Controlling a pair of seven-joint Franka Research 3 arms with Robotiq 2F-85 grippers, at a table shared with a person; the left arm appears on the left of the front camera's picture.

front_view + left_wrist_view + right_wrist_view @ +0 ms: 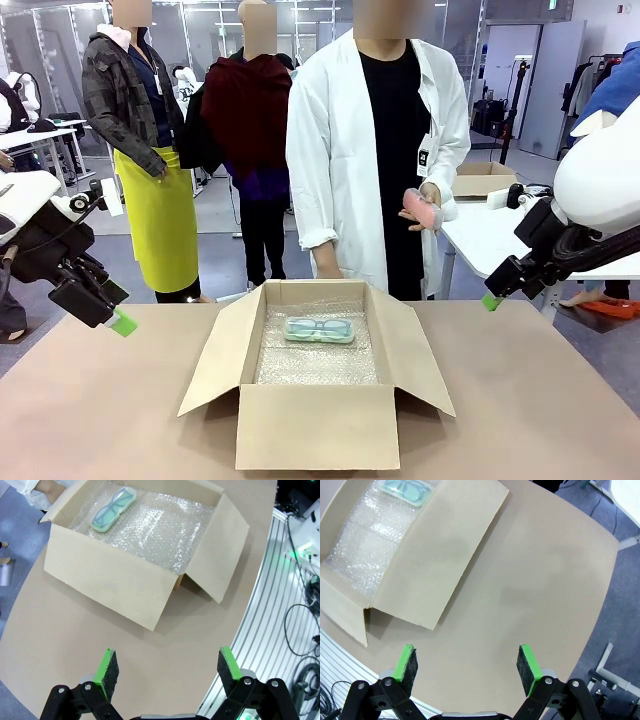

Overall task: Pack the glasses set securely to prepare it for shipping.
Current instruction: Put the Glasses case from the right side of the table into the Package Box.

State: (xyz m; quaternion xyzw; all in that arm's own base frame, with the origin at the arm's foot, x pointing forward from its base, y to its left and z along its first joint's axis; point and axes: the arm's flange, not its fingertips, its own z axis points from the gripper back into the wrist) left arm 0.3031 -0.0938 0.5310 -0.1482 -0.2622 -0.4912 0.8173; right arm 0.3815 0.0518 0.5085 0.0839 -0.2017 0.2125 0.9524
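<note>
Currently, the flat mint-green case [320, 330] is lying on bubble wrap [315, 368] inside the cardboard box [315, 432]; a person's hand [432, 191] is holding the pink case [418, 209]. I am reading left gripper [167, 667] and right gripper [467, 662] as spread, empty.

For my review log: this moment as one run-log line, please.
mint-green case: in cardboard box on bubble wrap | pink case: in person's hand | left gripper: jaws open, empty | right gripper: jaws open, empty

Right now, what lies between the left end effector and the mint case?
Left wrist view: from the left end effector, bare table, then the box wall, then bubble wrap up to the mint case.
</note>
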